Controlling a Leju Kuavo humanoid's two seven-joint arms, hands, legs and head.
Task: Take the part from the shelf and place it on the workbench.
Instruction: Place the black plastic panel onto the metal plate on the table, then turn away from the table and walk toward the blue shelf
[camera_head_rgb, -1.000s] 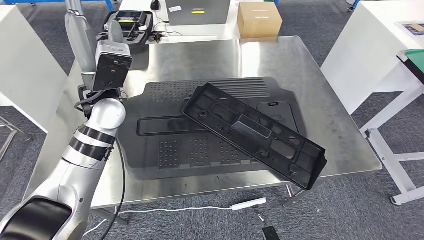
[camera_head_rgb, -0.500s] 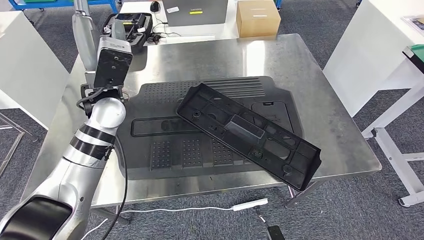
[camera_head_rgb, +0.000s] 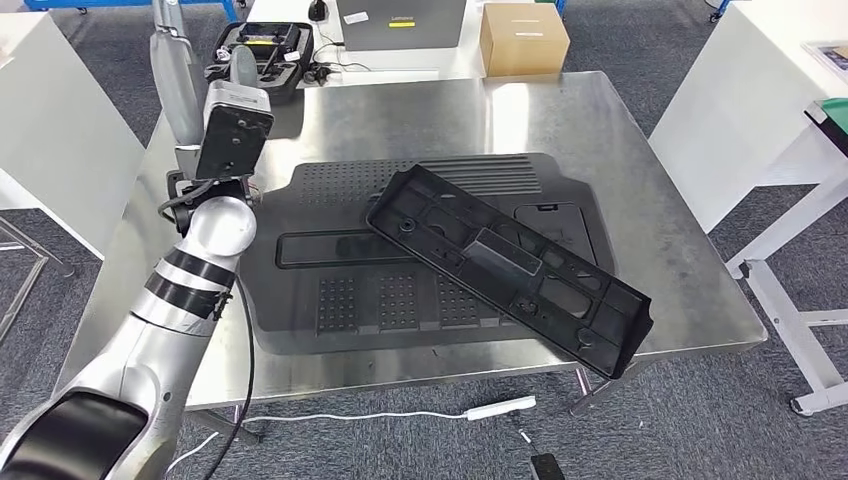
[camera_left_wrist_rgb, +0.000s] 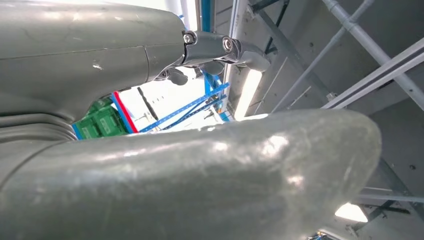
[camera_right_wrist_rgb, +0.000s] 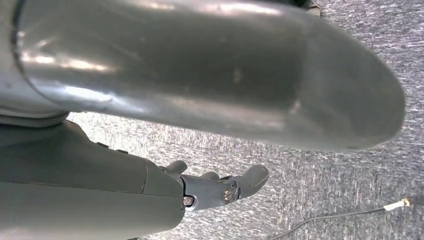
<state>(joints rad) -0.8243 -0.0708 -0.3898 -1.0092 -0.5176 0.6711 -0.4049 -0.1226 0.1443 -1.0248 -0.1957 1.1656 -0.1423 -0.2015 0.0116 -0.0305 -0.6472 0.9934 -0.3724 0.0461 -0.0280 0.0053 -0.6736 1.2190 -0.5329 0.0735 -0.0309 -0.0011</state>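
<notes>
The part (camera_head_rgb: 510, 268), a long black moulded plastic tray with ribbed walls and rectangular cut-outs, is seen lying diagonally across the centre of the head view on a larger black perforated panel (camera_head_rgb: 350, 290), itself flat on the brushed-steel workbench (camera_head_rgb: 560, 120); its lower right end projects past the panel towards the bench's near edge, so a slide or tip off that edge is judged the main risk if the bench is knocked or the smooth plastic is brushed by an arm; the left arm is raised at the left of the frame, close beside the panel's left edge, and contact there could shift the stack; the left hand (camera_left_wrist_rgb: 150, 65) is shown in its wrist view with fingers apart and nothing held; the right hand (camera_right_wrist_rgb: 200, 187) is shown over grey carpet, fingers loosely extended and empty; a cardboard box (camera_head_rgb: 523, 37) and a black case (camera_head_rgb: 262, 45) are seen at the top of the frame.
</notes>
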